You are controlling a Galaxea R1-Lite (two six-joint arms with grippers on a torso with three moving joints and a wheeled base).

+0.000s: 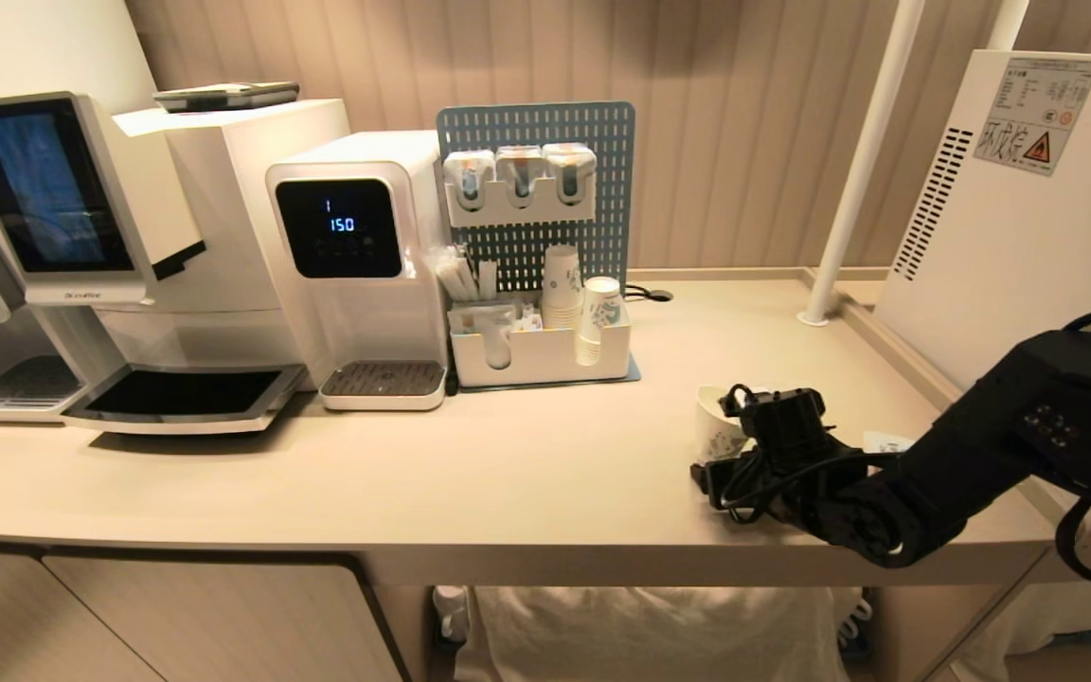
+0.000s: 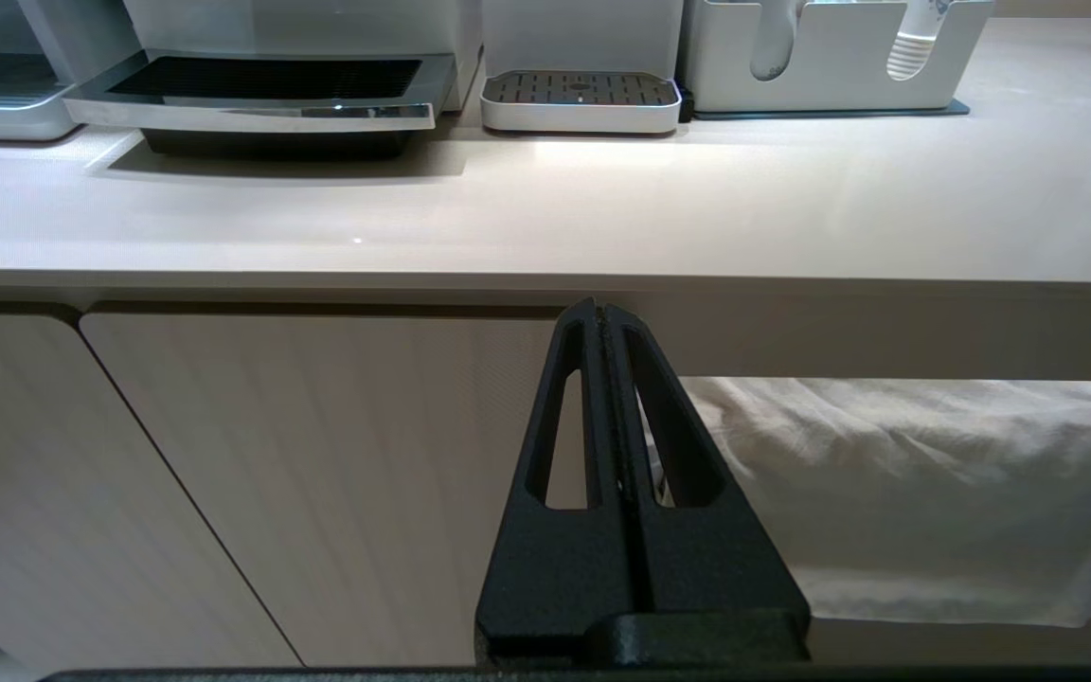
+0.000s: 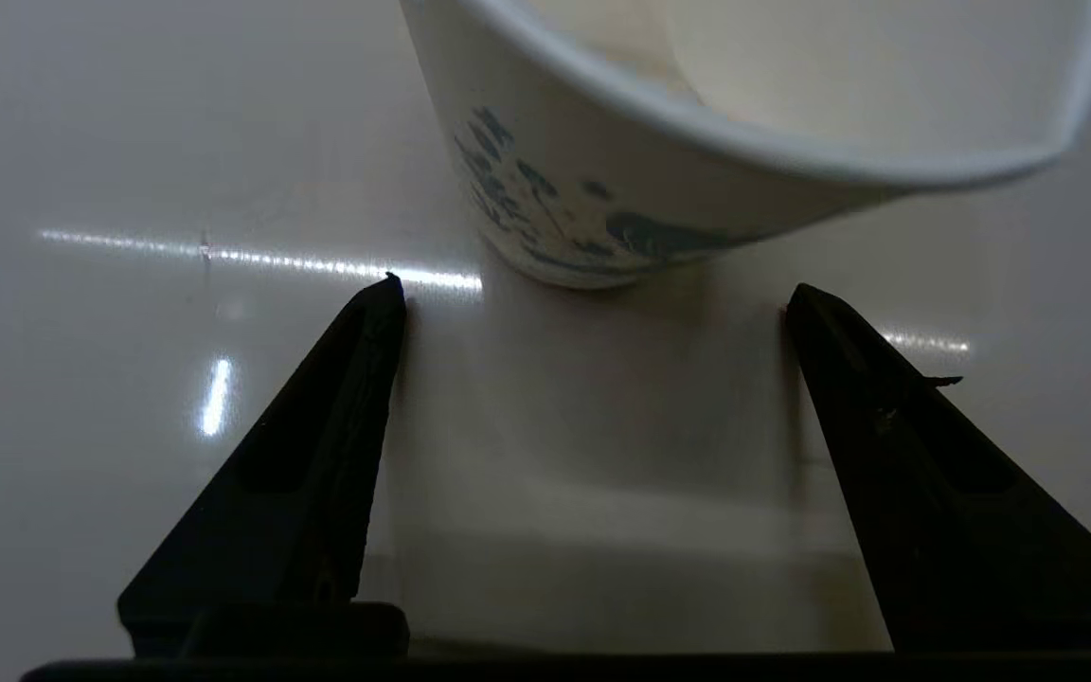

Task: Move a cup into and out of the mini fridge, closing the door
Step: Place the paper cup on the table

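Observation:
The cup (image 1: 714,423), white paper with a blue-green print, stands upright on the beige counter (image 1: 508,474), right of centre and near the front. My right gripper (image 1: 711,474) reaches in from the right, its wrist partly covering the cup. In the right wrist view the cup (image 3: 602,189) sits just beyond the fingertips, and the right gripper (image 3: 593,294) is open and empty. The mini fridge (image 1: 1010,237) stands at the far right, showing its vented side and warning sticker. Its door is out of view. My left gripper (image 2: 602,311) hangs shut below the counter edge, before a cabinet front.
A coffee machine (image 1: 129,237) and a water dispenser (image 1: 356,256) line the back left. A pegboard organiser (image 1: 545,341) holds stacked cups. A white pole (image 1: 853,170) rises between organiser and fridge. White cloth (image 1: 650,625) hangs under the counter.

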